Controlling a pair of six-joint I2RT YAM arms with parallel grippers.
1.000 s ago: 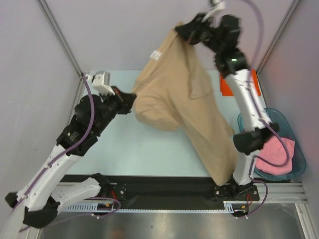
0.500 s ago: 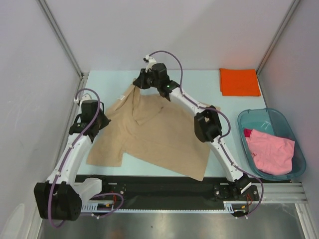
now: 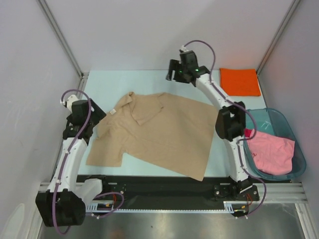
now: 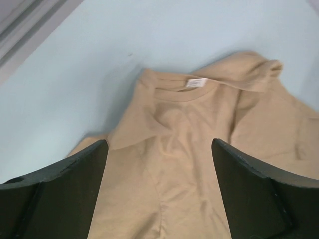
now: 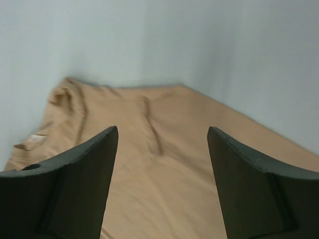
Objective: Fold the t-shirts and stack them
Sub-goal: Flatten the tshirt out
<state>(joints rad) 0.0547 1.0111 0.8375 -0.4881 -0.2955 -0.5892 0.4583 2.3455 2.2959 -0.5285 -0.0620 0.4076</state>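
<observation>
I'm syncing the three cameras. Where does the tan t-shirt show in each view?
Top external: tan t-shirt spread flat, centre of the picture.
Left wrist: tan t-shirt fills centre and bottom.
Right wrist: tan t-shirt across the lower half.
Shared landmark: white neck label, only a pale blur in right wrist.

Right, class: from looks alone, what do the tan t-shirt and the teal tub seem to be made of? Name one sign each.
Tan t-shirt: soft matte knit cloth, likely cotton; it lies limp and creased, with a stitched collar. Teal tub: probably glossy translucent plastic; its walls hold their shape and let light through.
</observation>
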